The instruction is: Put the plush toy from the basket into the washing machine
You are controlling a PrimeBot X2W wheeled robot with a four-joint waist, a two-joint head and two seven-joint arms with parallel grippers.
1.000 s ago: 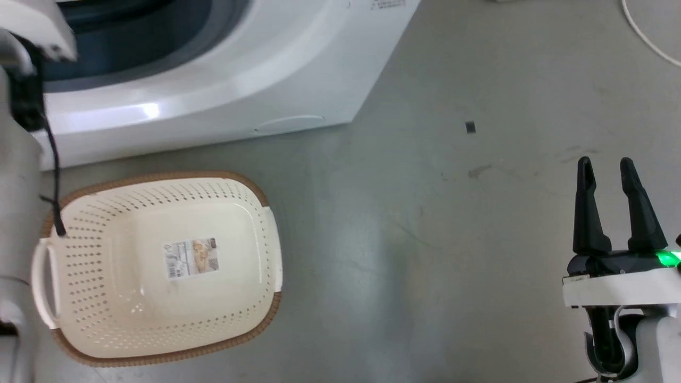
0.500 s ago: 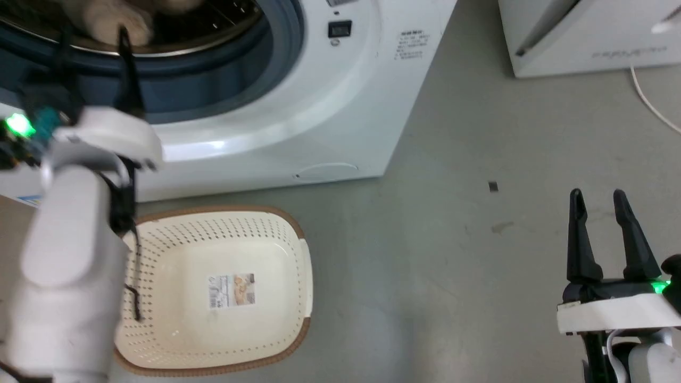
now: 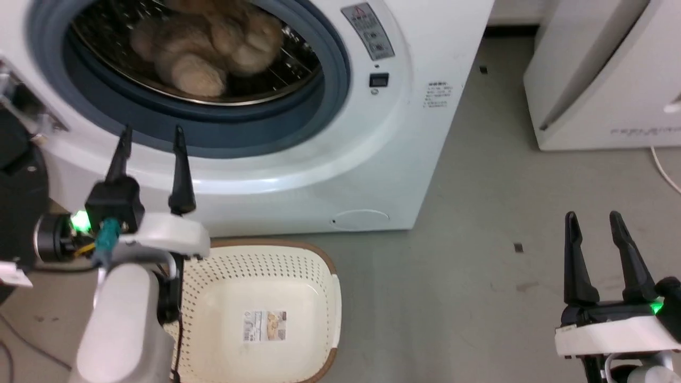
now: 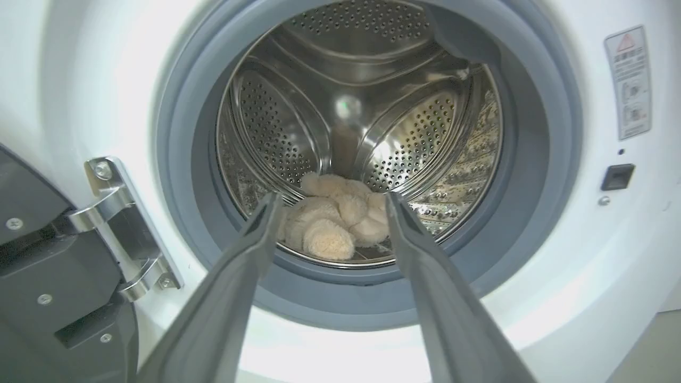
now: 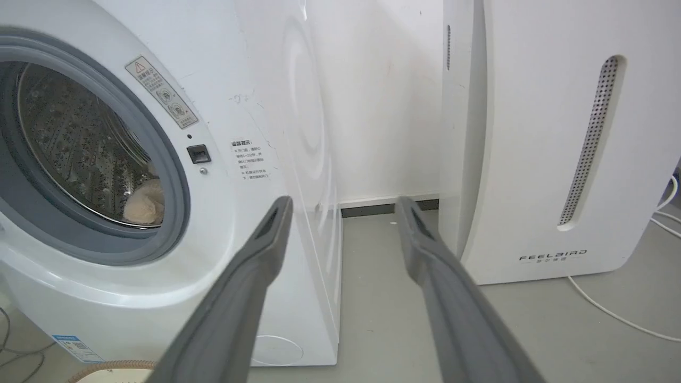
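Observation:
The beige plush toy lies inside the steel drum of the white washing machine, whose door stands open; in the left wrist view the plush toy rests at the drum's bottom front. My left gripper hangs open and empty just outside the grey door seal, pointing at the opening. The cream basket sits on the floor below the washer, holding nothing but its label sticker. My right gripper stands open and empty at the lower right. The right wrist view catches a bit of the plush toy through the opening.
The black-framed door and its metal hinge are at the left of the opening. A white FEELBIRD appliance stands right of the washer, with a white cable on the grey floor.
The head camera has tilted up, so the drum with the toy inside has come into sight. My left gripper has drawn back out of the opening, open and empty. The right gripper has moved up a little.

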